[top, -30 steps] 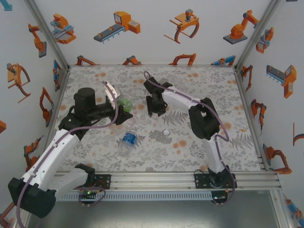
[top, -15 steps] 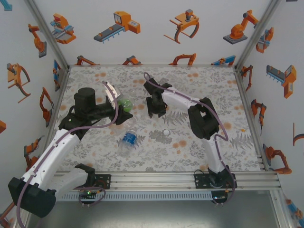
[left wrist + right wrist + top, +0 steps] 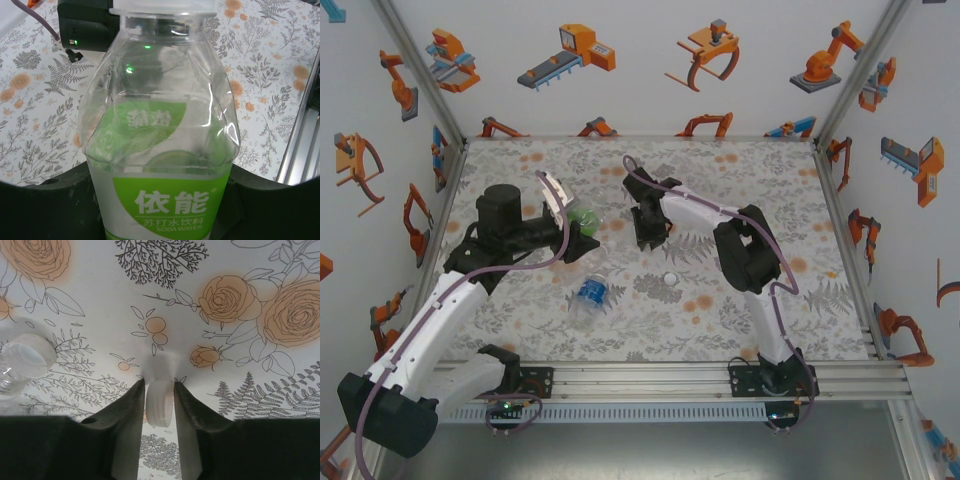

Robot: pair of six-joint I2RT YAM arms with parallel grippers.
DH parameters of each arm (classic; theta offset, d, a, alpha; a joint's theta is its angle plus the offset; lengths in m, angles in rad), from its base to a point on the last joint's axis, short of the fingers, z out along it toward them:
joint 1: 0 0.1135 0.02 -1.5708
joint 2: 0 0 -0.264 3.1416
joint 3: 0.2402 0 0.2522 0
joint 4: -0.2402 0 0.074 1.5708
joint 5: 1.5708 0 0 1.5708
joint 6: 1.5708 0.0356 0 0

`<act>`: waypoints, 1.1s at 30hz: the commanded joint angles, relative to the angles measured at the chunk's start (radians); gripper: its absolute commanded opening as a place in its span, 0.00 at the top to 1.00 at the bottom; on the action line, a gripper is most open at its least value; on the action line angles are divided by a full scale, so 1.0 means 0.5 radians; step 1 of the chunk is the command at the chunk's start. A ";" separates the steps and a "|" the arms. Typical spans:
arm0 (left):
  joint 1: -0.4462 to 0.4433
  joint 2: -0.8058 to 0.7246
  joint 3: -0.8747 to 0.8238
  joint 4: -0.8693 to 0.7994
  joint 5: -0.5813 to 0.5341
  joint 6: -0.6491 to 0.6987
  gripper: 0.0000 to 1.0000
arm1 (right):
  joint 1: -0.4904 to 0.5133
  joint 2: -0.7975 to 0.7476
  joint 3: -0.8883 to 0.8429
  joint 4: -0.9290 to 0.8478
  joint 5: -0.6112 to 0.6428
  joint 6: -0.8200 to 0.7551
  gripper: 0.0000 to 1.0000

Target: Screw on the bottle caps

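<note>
My left gripper (image 3: 160, 205) is shut on the greenish bottle (image 3: 160, 125), its fingers (image 3: 40, 210) pressed against the green label on both sides. In the top view this gripper (image 3: 577, 236) holds the bottle (image 3: 583, 213) off the table at centre left, neck pointing right. My right gripper (image 3: 159, 384) is shut on a whitish bottle cap (image 3: 160, 402), held edge-on just above the cloth. In the top view it (image 3: 646, 232) hangs right of the green bottle. A clear bottle mouth (image 3: 25, 357) shows at its left. The blue-label bottle (image 3: 590, 293) lies on the table, and a loose cap (image 3: 670, 278) lies beside it.
The floral tablecloth (image 3: 740, 190) covers the table, with white walls around it and an aluminium rail (image 3: 650, 375) along the near edge. The right arm's black gripper body (image 3: 85, 25) sits just beyond the green bottle's neck.
The right gripper's jaws have closed on the white cap and it has sunk slightly. The left arm and its bottle have not moved.
</note>
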 commanded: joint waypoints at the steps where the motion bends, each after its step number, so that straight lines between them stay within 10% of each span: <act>1: -0.004 0.003 0.036 0.004 0.025 0.030 1.00 | -0.005 0.029 -0.082 0.041 -0.064 0.052 0.73; 19: -0.004 0.033 0.035 0.005 0.017 0.028 1.00 | -0.462 -0.578 -1.244 0.998 -0.728 0.434 0.66; 33: -0.049 -0.003 0.152 -0.316 -0.219 0.036 1.00 | -0.469 -0.856 -1.163 0.533 -0.203 0.171 0.51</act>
